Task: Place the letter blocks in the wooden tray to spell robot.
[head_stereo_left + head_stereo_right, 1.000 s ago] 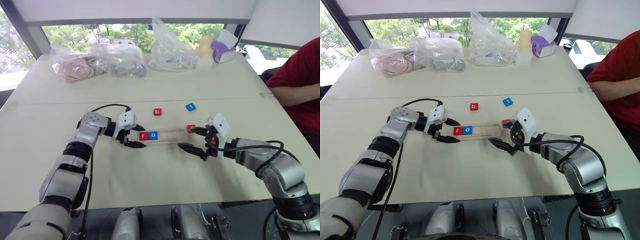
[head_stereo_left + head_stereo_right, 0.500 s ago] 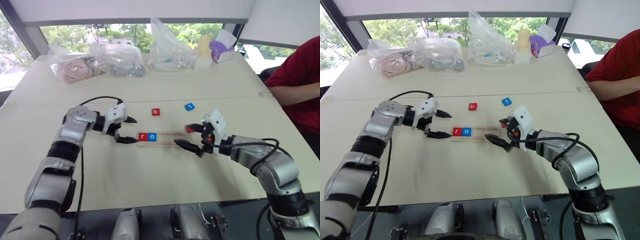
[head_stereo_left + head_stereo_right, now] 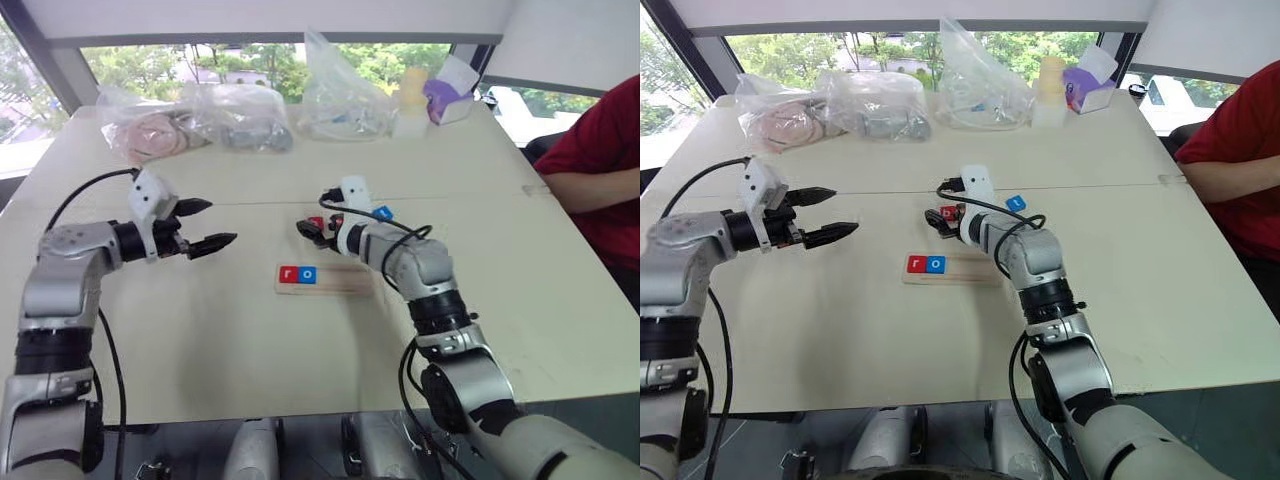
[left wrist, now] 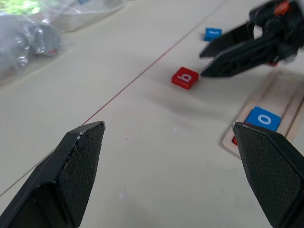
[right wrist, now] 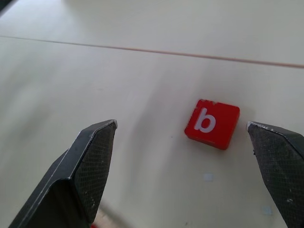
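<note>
Nearest lies the wooden tray [image 3: 322, 278], flat on the table [image 3: 250, 350], with the red r [image 3: 288, 274] and the blue o [image 3: 307, 274] already seated side by side at its left end — the remaining slots are empty, so b looks to be the next letter wanted. Off to the left, well apart from the tray, the left gripper [image 3: 203, 224] hangs above the table with its fingers spread and nothing between them, probably held clear to give the other arm room. Just beyond the tray, the right gripper [image 3: 937, 203] reaches over the red b [image 5: 212, 123], jaws wide on either side of the tile but not touching it (a pre-grasp, by the look). Slightly farther right rests the blue t [image 3: 1015, 203].
</note>
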`<state>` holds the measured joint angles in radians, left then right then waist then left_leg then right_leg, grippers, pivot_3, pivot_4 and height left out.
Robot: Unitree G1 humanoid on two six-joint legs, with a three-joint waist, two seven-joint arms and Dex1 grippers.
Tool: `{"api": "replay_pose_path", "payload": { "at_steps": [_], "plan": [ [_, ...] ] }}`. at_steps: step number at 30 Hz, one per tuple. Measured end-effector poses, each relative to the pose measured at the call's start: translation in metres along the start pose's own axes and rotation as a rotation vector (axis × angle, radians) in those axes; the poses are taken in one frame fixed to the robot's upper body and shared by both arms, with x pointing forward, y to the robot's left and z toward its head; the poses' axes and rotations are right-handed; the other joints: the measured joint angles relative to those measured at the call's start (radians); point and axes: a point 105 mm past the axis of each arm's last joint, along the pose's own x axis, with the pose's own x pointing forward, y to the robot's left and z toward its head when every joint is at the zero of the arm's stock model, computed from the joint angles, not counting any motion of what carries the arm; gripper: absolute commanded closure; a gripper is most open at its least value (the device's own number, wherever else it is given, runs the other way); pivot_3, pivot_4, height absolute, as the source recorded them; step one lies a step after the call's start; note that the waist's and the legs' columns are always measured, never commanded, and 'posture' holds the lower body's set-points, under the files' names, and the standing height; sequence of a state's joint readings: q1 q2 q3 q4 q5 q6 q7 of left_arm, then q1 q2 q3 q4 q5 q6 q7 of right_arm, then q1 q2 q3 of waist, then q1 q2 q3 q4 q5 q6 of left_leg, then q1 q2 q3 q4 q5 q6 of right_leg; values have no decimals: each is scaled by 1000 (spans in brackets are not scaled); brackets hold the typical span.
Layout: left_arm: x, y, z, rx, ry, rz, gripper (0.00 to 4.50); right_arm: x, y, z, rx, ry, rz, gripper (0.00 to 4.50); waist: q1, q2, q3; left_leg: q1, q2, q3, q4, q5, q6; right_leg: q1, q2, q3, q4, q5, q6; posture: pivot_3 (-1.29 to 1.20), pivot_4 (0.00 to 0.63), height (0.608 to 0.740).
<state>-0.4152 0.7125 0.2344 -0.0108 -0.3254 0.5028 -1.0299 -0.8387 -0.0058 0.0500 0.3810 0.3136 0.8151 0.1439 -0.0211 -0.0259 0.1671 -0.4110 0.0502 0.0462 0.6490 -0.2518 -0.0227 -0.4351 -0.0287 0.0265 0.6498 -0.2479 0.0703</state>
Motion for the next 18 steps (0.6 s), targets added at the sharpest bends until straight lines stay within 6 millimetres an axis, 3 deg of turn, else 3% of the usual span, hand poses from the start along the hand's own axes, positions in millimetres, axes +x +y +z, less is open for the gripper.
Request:
{"api": "replay_pose_path", "payload": {
  "at_steps": [4,11,14,18],
  "plan": [
    [-10,-20,-5,-52,-8,41,29,20,7,-7,-53,24,-77,0,-13,0,0,1,0,-1,0,0,0,0,0,0,1,0,0,0,150,738],
    [-17,-28,1,-45,-19,110,29,40,32,-15,-145,25,-94,0,-26,0,0,2,0,-2,-1,1,-1,1,1,-1,2,0,0,0,150,738],
    [-19,-28,3,-34,-23,130,0,43,35,-15,-166,20,-104,792,-27,0,0,2,1,-2,-1,1,-1,1,1,0,2,0,0,0,150,738],
    [-22,-27,1,-30,-10,156,0,44,32,-16,-185,15,-122,2879,-27,0,0,2,1,-2,-1,1,-1,1,1,-1,2,0,0,0,150,738]
  ]
}}
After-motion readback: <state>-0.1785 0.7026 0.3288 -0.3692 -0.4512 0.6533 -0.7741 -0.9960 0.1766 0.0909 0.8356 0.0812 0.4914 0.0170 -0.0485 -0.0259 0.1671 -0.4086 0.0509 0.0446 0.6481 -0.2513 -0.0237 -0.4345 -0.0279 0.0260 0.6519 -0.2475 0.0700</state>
